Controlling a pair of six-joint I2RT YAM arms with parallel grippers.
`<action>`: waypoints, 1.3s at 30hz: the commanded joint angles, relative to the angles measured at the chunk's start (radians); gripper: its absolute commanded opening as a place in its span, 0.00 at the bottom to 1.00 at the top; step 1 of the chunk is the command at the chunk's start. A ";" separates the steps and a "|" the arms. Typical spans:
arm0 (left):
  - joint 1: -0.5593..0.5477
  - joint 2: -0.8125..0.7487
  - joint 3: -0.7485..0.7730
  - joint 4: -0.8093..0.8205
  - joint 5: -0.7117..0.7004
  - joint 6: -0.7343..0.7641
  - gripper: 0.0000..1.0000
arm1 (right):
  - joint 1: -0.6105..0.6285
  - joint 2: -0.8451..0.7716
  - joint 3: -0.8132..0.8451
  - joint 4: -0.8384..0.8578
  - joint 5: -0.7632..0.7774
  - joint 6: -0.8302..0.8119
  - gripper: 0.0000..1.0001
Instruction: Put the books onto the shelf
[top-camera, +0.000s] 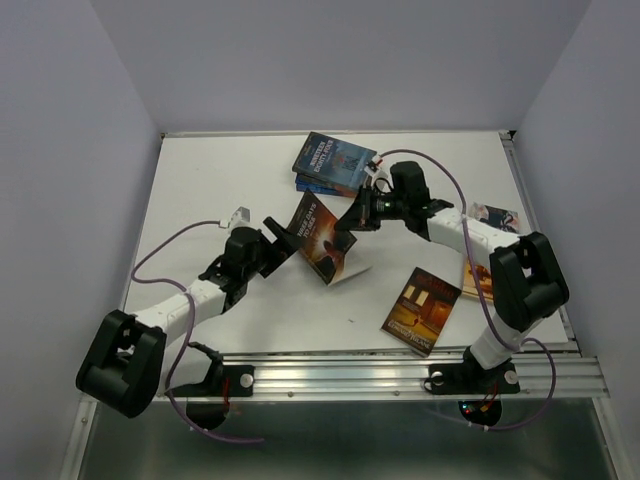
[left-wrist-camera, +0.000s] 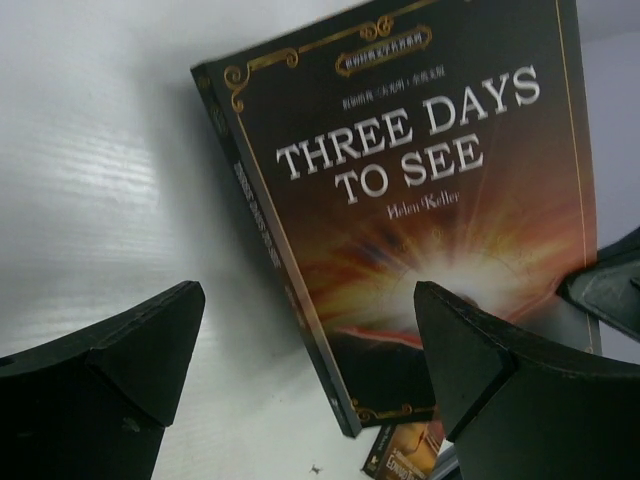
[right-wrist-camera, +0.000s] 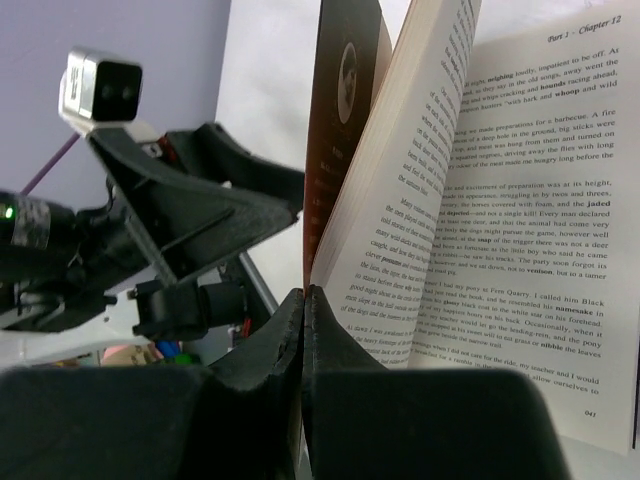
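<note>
The book "Three Days to See" (top-camera: 322, 238) stands tilted on the table's middle, its dark cover (left-wrist-camera: 420, 200) facing the left wrist camera. My right gripper (top-camera: 350, 222) is shut on the front cover (right-wrist-camera: 345, 120), so the cover is lifted away from the printed pages (right-wrist-camera: 520, 200). Its fingertips (right-wrist-camera: 303, 300) are pressed together on the cover's edge. My left gripper (top-camera: 275, 235) stands open just left of the book, its fingers (left-wrist-camera: 140, 350) straddling the spine without touching it. Other books lie flat: a blue stack (top-camera: 333, 163) at the back and an orange-brown one (top-camera: 421, 310) at the front. The shelf is out of view.
Two more books lie at the right edge, one (top-camera: 495, 215) behind my right arm and one (top-camera: 472, 280) partly under it. A metal rail (top-camera: 400, 370) runs along the near edge. Walls close the table on three sides. My left arm (right-wrist-camera: 180, 210) fills the left of the right wrist view.
</note>
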 joint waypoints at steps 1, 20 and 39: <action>0.069 0.043 0.068 0.097 0.085 0.110 0.99 | -0.018 -0.087 0.006 0.099 -0.116 0.007 0.01; 0.118 0.210 0.078 0.394 0.323 0.084 0.99 | -0.076 -0.156 -0.057 0.101 -0.142 0.073 0.01; 0.082 0.514 0.058 0.886 0.481 -0.129 0.82 | -0.113 -0.185 -0.102 0.188 -0.146 0.205 0.01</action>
